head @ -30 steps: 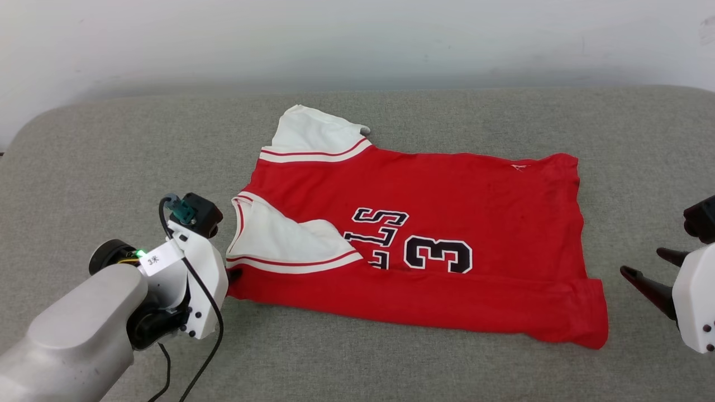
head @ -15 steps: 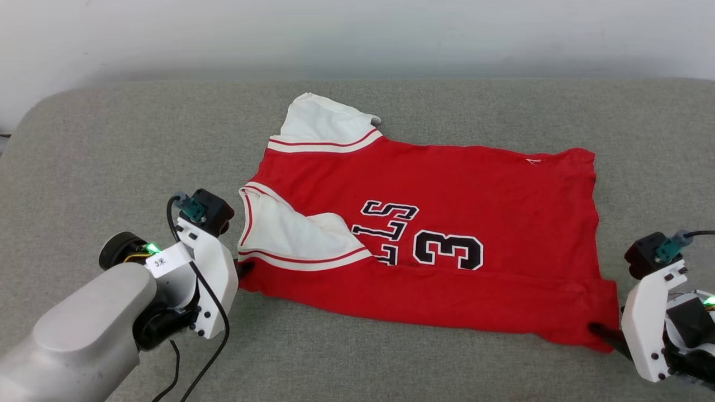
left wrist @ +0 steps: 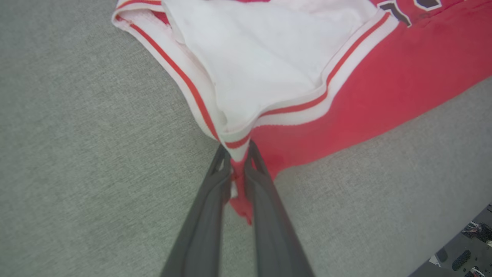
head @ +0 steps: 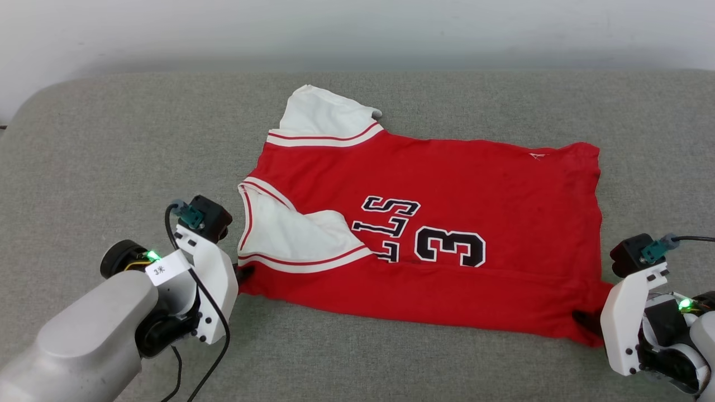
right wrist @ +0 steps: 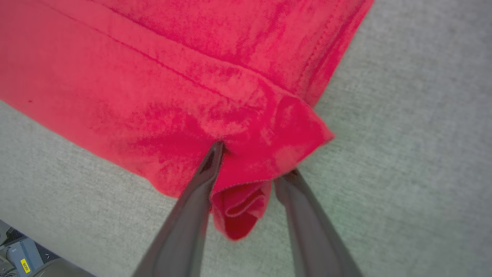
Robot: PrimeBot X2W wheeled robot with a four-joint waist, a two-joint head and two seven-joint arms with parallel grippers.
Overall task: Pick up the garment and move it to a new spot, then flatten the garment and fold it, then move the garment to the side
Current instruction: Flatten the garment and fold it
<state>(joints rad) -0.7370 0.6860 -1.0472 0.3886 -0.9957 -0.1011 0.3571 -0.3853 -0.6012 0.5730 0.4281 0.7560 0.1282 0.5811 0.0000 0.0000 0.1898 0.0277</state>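
Observation:
The garment lies spread on the grey cushion, a red jersey with white sleeves, black letters and a 3 showing. Its near edge is folded over. My left gripper is at the garment's near left corner; in the left wrist view the gripper is shut on the striped trim and red cloth. My right gripper is at the near right hem corner. In the right wrist view its fingers stand apart astride the bunched red hem, one finger on top of the cloth.
The grey cushion stretches wide on both sides of the garment, with its rounded left edge at the far left. A pale wall runs behind it. Floor clutter shows past the cushion's near edge.
My right arm has come in from the right edge to the hem corner and its fingers now straddle the cloth. The left gripper keeps its hold. The head view has shifted slightly.

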